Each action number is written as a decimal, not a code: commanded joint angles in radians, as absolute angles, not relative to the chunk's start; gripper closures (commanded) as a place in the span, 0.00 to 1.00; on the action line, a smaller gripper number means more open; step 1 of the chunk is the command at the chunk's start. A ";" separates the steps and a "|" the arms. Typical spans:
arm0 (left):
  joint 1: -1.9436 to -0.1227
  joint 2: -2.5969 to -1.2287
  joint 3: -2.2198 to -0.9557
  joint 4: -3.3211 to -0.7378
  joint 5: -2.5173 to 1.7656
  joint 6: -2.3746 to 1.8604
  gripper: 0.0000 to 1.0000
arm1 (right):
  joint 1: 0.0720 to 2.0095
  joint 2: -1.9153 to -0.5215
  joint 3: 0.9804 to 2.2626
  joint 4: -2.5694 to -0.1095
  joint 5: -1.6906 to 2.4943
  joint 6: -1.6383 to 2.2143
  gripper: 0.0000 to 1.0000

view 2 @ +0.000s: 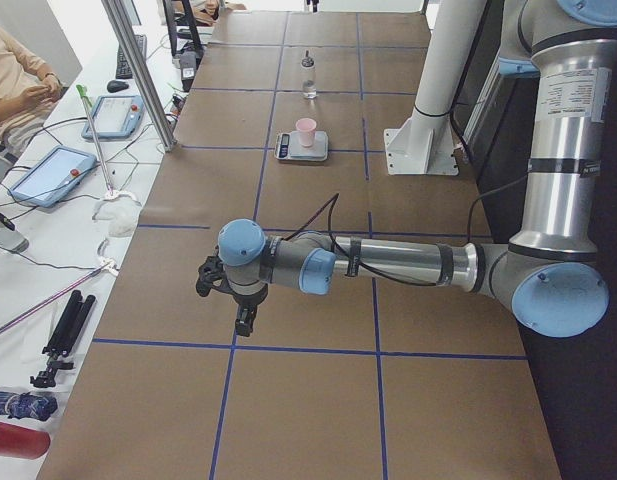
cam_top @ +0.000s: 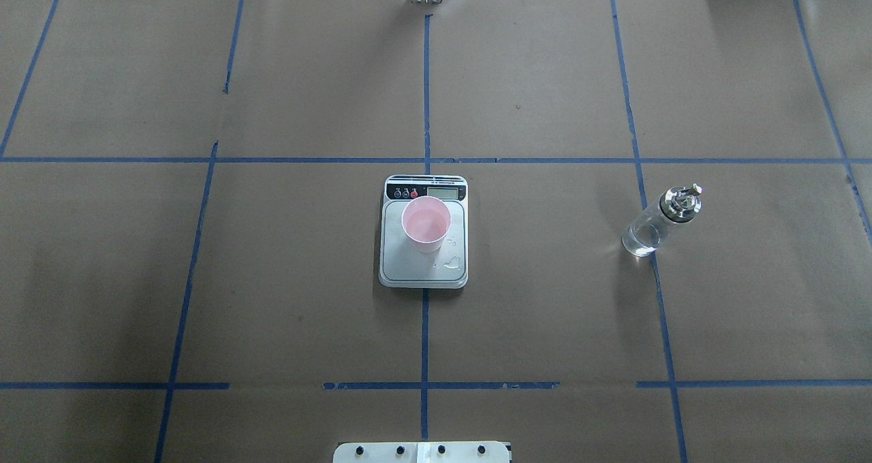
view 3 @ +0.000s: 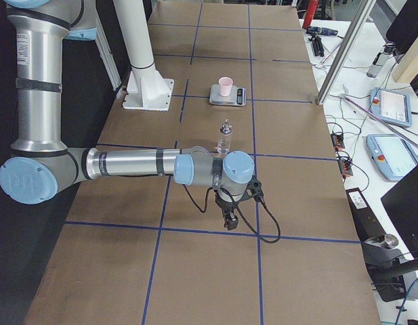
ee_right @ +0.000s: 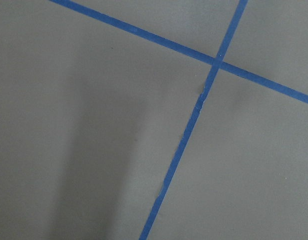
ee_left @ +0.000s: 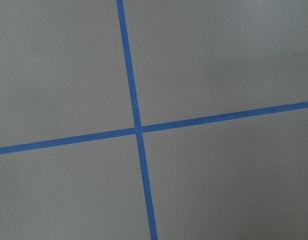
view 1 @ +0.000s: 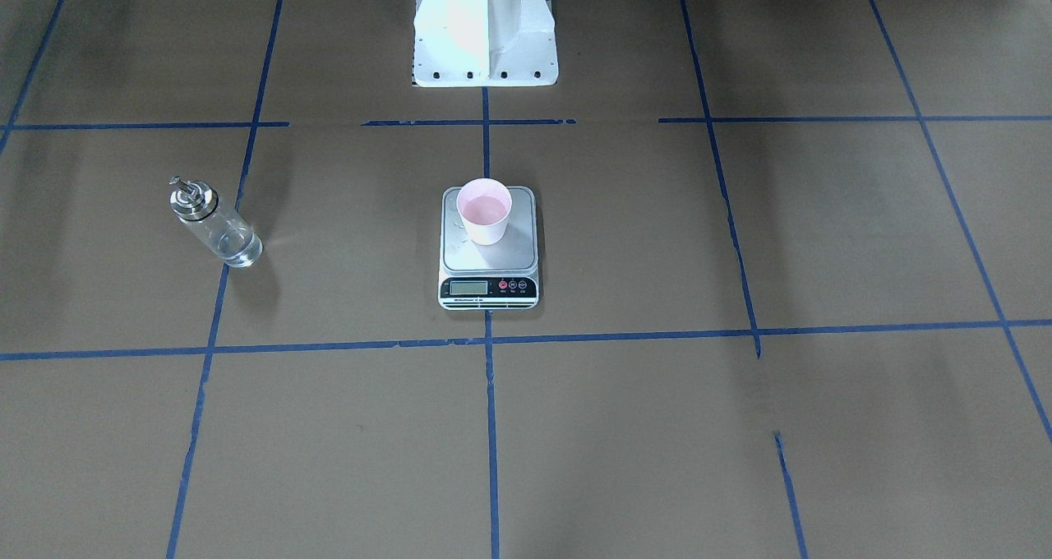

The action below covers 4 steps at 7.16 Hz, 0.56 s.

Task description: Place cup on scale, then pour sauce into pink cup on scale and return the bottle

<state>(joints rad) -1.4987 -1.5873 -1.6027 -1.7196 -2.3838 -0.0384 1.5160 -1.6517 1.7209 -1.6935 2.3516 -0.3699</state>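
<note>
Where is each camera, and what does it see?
Front-facing: across the table, facing the robot's base, cup on scale.
Overhead: behind robot, looking down; base edge shows.
Exterior left: table end; left arm near.
Exterior right: opposite end; right arm near.
Wrists: down at blue tape; no body.
Exteriors share cup, scale, bottle.

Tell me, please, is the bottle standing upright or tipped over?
Upright: the bottle stands on its base on the table, silver cap uppermost, as both side views show.
</note>
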 commanded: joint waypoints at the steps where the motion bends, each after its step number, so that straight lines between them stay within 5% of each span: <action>1: -1.499 -1.586 -1.597 -1.720 -2.384 -0.038 0.00 | 1.516 -1.651 1.726 -1.694 2.352 -0.371 0.00; 4: -1.499 -1.588 -1.592 -1.720 -2.382 -0.035 0.00 | 1.516 -1.649 1.724 -1.693 2.352 -0.371 0.00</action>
